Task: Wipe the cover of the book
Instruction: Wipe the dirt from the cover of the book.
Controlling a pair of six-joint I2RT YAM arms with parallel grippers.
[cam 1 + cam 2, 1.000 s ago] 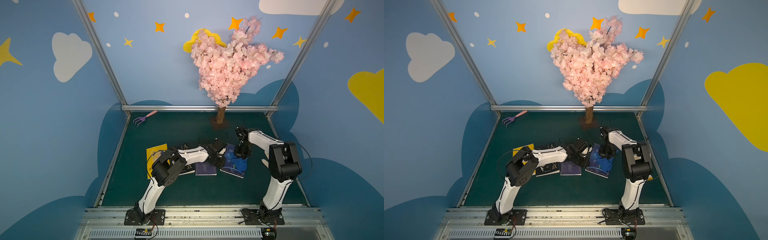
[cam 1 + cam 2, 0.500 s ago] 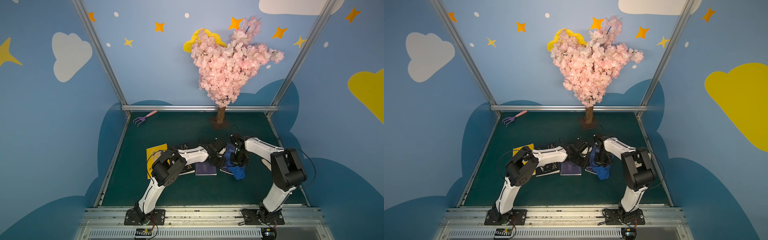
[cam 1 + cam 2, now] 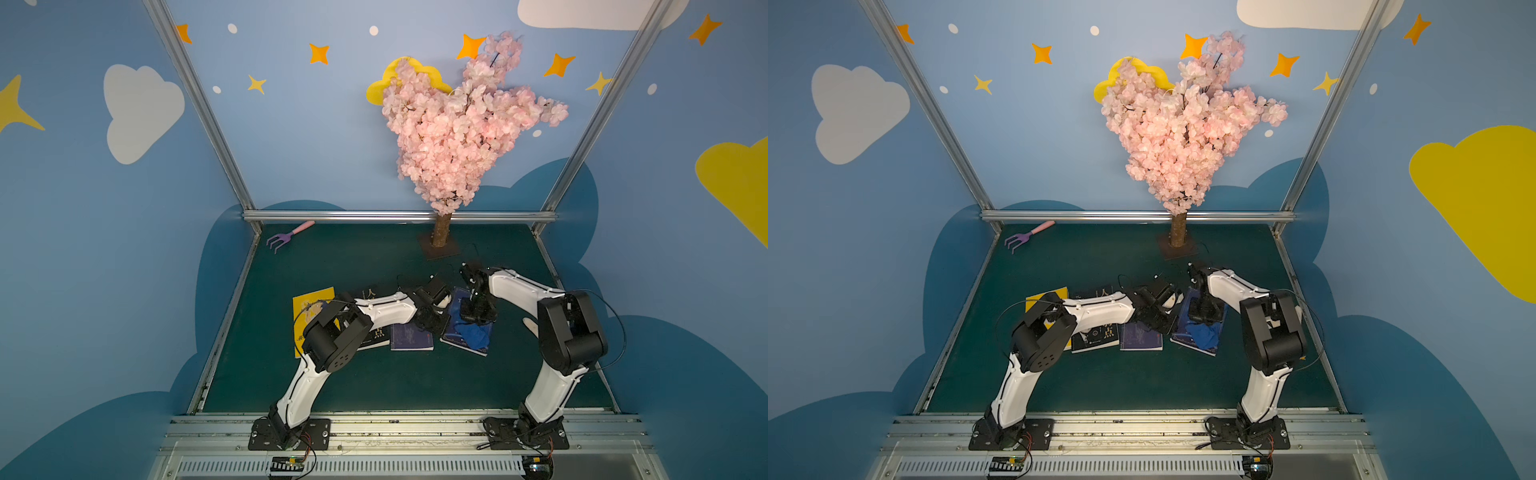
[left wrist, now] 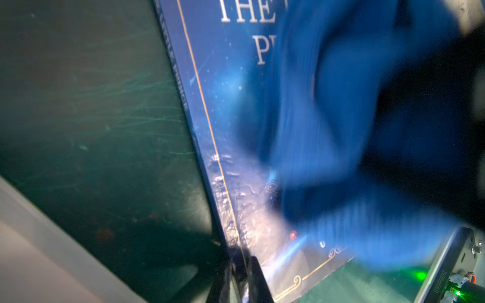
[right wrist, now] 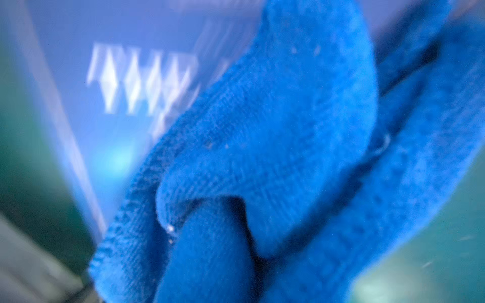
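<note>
Presently blue cloth (image 4: 328, 131) rests bunched on the book (image 4: 225, 86) cover.

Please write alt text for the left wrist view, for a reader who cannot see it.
A blurred blue cloth lies over a blue book with white title letters and a thin gold border. The book rests on a green mat; the left gripper has its fingertips close together at the book's edge.
</note>
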